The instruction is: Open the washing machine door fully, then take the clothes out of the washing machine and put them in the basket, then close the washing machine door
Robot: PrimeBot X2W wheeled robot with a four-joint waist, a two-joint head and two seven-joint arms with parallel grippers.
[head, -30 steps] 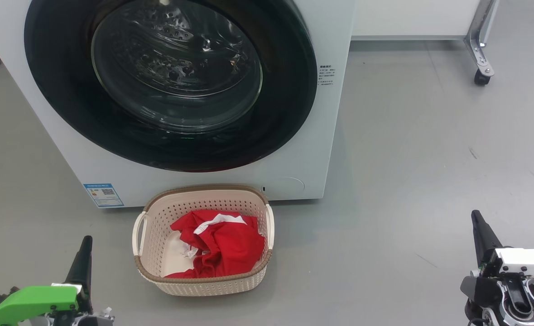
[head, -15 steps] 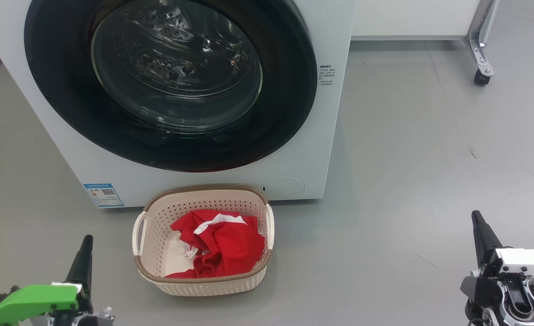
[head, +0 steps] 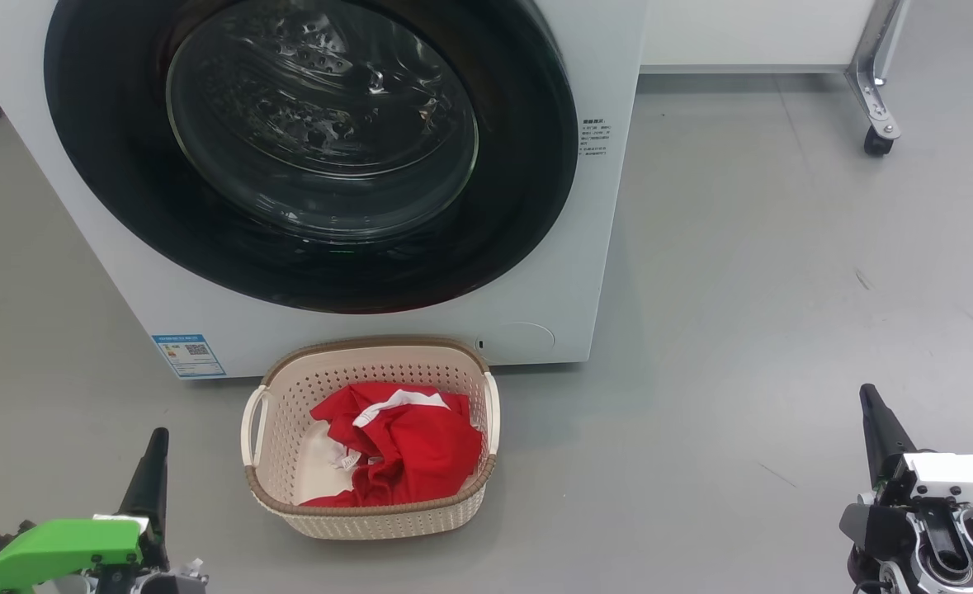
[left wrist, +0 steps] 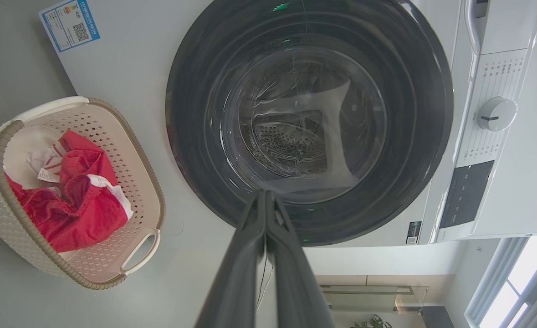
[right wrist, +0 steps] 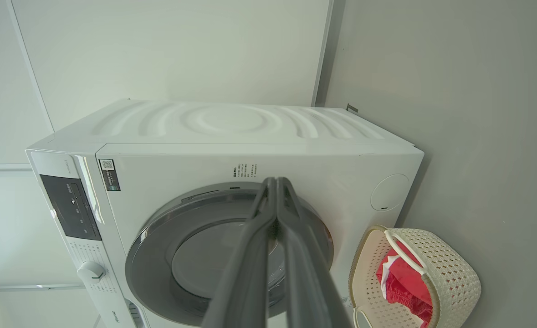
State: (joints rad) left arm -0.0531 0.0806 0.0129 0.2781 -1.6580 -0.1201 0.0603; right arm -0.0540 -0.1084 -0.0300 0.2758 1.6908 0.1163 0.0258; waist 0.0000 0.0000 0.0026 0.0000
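Scanning from your left, you find the left gripper (head: 157, 437) low in the corner of the head view. Its two dark fingers are pressed together and hold nothing, exactly where they stood a second ago. Its wrist view shows the same sealed pair aimed at the lower part of the door glass. Just past it, the blue label sticker (head: 189, 355) sits on the bottom left corner of the washing machine (head: 610, 247). Next comes the basket (head: 387, 521), standing on the grey floor (head: 742, 330) just in front of the machine, and it hasn't shifted. The clothes (head: 412, 450) lie crumpled inside it, red with a white trim strip uppermost and a small white tag toward the left. Part of the basket's pale bottom shows beside them. Above, the washing machine door (head: 527, 181) lies shut against the white front, with the steel drum visible through its glass bowl. You see no change there from the earlier pictures either. Farther right, a castor (head: 876, 142) on a metal leg stands on the floor well away from the machine. At the far right, the right gripper (head: 866, 394) sits low, its fingers likewise pinched together and empty. It is well apart from the basket and as unmoved as the rest.
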